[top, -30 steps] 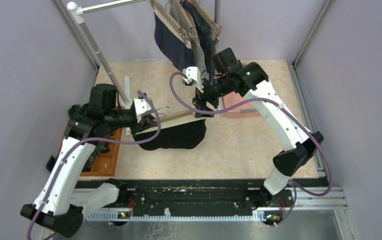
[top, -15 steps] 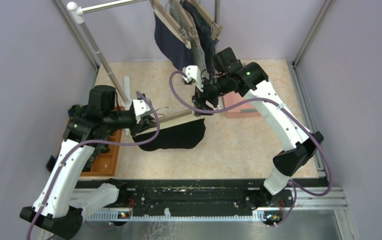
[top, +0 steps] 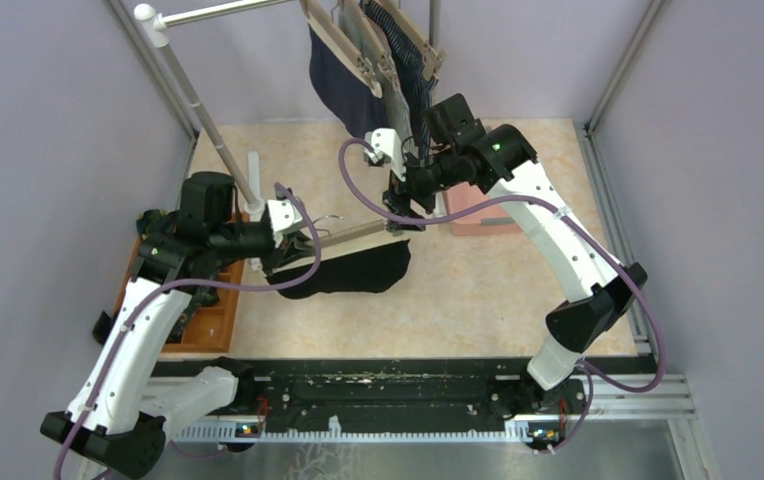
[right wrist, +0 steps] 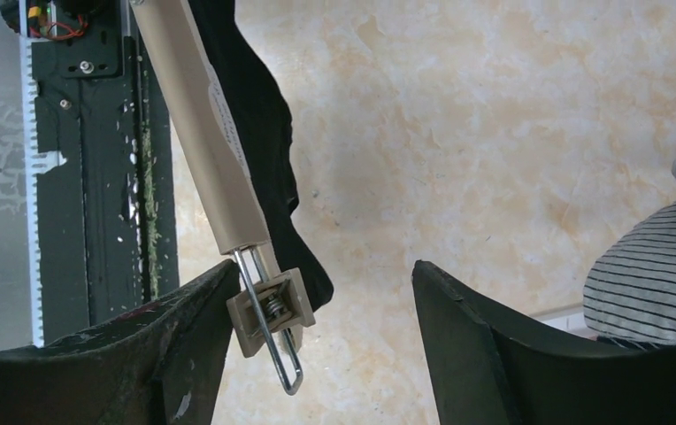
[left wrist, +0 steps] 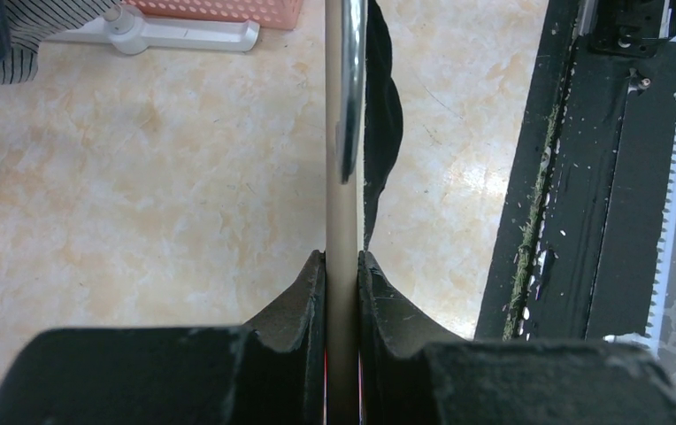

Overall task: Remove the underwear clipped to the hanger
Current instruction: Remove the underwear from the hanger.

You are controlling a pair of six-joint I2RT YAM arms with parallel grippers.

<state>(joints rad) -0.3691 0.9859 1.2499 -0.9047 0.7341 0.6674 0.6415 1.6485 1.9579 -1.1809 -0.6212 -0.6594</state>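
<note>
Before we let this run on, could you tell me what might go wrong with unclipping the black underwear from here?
1. The right claw is open with the clip on the black underwear right beside one finger, off-centre; closing could shove the clip aside instead of squeezing it.
2. Only the left claw grips the hanger bar, well away from the clip; a push there might twist or slip it.

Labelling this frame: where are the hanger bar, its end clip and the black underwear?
hanger bar [right wrist: 197, 133]: right wrist view, mid-shaft.
end clip [right wrist: 272, 310]: right wrist view, plastic body.
black underwear [top: 358, 272]: top view, cloth middle.
</note>
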